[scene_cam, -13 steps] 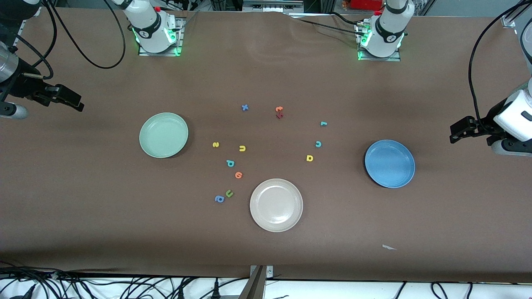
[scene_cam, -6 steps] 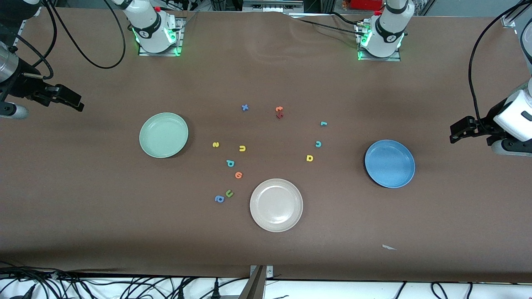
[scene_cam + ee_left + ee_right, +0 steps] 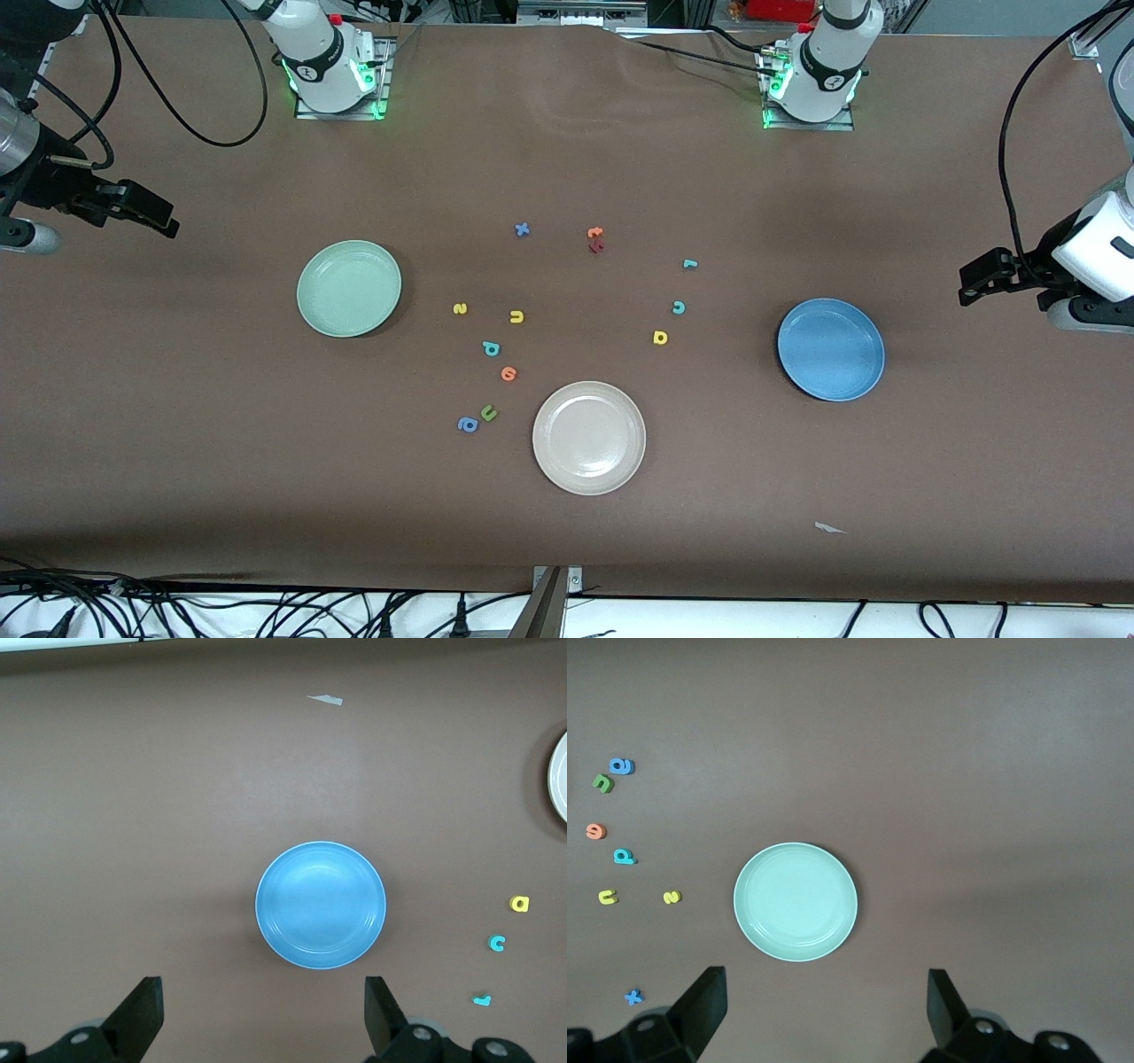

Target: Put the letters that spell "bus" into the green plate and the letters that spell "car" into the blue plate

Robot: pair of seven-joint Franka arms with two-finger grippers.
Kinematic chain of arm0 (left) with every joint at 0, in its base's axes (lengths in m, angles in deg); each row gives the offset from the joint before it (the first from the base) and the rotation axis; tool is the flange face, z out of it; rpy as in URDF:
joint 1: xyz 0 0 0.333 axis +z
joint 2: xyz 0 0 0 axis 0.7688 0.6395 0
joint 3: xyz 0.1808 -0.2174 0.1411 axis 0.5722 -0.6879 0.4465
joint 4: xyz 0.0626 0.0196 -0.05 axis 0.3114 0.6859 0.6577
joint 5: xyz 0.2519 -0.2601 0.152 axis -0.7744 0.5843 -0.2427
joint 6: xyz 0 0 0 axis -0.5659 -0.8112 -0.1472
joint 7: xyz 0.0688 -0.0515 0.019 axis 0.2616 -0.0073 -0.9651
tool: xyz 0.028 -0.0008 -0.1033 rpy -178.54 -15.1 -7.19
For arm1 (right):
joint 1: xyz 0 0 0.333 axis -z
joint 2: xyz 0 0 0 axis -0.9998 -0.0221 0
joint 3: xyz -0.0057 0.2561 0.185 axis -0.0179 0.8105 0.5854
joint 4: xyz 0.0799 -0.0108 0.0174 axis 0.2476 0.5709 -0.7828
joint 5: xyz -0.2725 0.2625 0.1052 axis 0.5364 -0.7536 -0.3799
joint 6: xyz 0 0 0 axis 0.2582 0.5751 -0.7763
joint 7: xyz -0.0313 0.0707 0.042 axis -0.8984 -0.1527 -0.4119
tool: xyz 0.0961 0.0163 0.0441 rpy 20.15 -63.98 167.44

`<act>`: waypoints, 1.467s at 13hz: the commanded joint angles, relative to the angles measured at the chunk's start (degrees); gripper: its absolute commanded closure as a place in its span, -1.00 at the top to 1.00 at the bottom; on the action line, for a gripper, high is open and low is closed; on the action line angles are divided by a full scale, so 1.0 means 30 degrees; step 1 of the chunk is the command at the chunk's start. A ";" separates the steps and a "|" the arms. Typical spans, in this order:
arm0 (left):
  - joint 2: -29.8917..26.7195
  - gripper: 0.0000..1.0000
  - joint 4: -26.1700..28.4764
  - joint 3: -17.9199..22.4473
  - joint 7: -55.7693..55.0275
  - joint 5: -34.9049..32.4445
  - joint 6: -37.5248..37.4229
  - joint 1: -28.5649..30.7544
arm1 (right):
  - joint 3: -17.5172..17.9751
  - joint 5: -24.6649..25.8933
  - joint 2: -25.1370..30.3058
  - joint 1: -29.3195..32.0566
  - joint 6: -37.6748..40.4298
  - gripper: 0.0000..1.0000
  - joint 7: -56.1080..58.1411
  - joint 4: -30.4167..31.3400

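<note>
The pale green plate [image 3: 348, 288] [image 3: 796, 902] lies toward the right arm's end and holds nothing. The blue plate [image 3: 830, 348] [image 3: 321, 904] lies toward the left arm's end, also bare. Between them lie the yellow "s" [image 3: 459, 308], yellow "u" [image 3: 516, 316] and teal "b" [image 3: 491, 348]. Closer to the blue plate are the teal "r" [image 3: 690, 263], teal "c" [image 3: 679, 307] and yellow "a" [image 3: 659, 337]. My right gripper [image 3: 159, 217] [image 3: 826, 979] hangs open over bare table at its end. My left gripper [image 3: 973, 282] [image 3: 263, 992] hangs open at the other end.
A cream-white plate [image 3: 588, 437] sits nearer the front camera, mid-table. Spare letters lie about: an orange one [image 3: 508, 373], green "u" [image 3: 488, 412], blue "a" [image 3: 467, 424], blue "x" [image 3: 522, 229], and an orange [image 3: 594, 233] and a red one [image 3: 595, 247]. A paper scrap [image 3: 828, 528] lies near the front edge.
</note>
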 commanded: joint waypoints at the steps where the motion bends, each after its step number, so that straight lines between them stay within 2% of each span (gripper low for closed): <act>1: -0.0226 1.00 0.0174 0.0039 0.0496 0.0384 0.0179 -0.0008 | -0.0007 0.0017 0.0361 -0.0031 0.0017 1.00 -0.0032 0.0243; 19: -0.0197 1.00 0.0174 0.0039 0.0496 0.0355 0.0208 -0.0008 | -0.0007 0.0017 0.0362 -0.0031 0.0310 1.00 -0.0120 0.0214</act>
